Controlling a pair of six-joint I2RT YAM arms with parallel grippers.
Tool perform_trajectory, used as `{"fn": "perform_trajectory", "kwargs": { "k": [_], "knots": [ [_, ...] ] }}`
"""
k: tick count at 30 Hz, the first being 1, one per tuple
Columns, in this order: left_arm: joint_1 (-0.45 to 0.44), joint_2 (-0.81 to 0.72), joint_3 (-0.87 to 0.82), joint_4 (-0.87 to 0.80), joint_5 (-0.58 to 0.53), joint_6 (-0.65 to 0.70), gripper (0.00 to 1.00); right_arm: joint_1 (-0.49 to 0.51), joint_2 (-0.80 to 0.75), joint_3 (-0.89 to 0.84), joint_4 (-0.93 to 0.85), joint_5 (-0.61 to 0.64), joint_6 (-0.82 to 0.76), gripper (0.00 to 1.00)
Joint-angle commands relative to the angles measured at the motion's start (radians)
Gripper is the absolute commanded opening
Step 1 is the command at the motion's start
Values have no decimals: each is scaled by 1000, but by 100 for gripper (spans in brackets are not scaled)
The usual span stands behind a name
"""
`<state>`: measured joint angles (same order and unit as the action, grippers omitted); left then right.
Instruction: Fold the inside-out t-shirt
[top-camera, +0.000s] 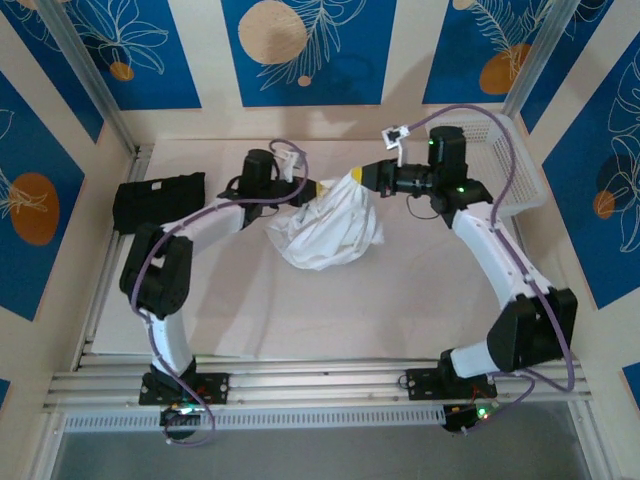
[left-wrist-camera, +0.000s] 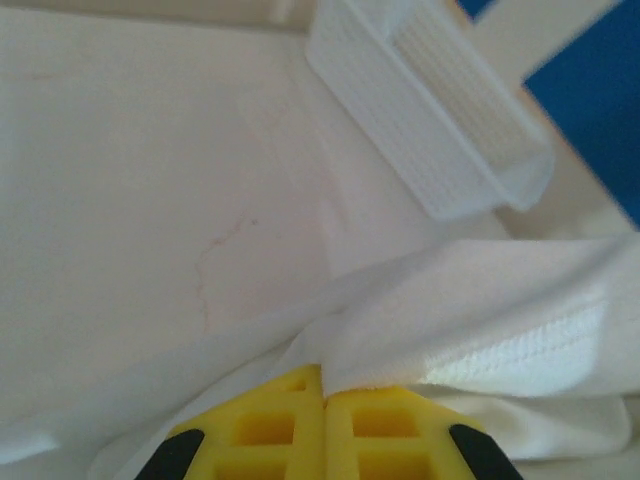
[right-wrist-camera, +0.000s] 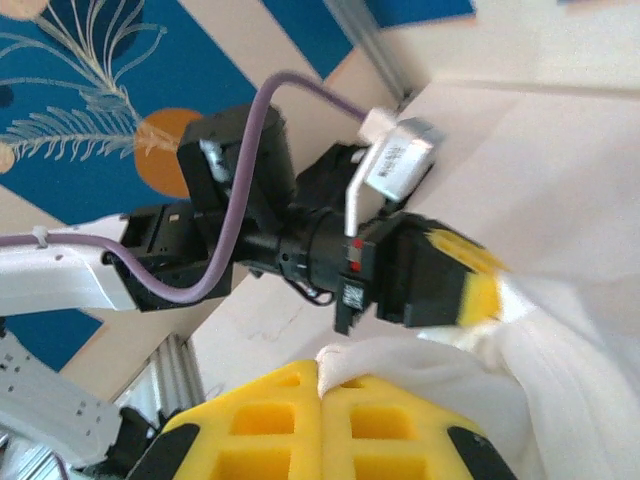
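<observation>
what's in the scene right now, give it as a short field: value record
t-shirt: white, bunched mid-table, top pulled up into a peak
left end effector: shut on the t-shirt, well below its peak
right end effector: shut on the peak, higher than the left one
black garment: lying at the left edge, apart from the t-shirt
white basket: far right corner
</observation>
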<state>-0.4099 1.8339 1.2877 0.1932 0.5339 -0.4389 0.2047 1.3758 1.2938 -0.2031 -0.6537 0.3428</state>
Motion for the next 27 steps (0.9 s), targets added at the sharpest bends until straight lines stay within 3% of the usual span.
{"fn": "perform_trajectory", "kwargs": {
  "k": [1,9,17,19,22,24,27],
  "knots": [
    [97,-179,-104,161,-34,-183,0,-19,-150,38,41,40,-12,0],
    [172,-409,-335,189,-114,-268,0,-18,-246,-57,67,211,5,0],
    [199,-458,-498,127,-209,-157,0,-15,-196,-78,-82,414,-24,0],
    [198,-455,-499,61,-254,-94,0,-9,-192,-76,-94,423,-40,0],
    [190,-432,-485,-22,-262,-26,1,7,-172,-99,-55,320,-53,0],
    [179,-432,-486,-60,-276,6,14,24,-145,-121,-33,257,-44,0],
    [145,-473,-493,-115,-359,58,43,47,-102,-143,-9,193,-24,0]
  ]
}}
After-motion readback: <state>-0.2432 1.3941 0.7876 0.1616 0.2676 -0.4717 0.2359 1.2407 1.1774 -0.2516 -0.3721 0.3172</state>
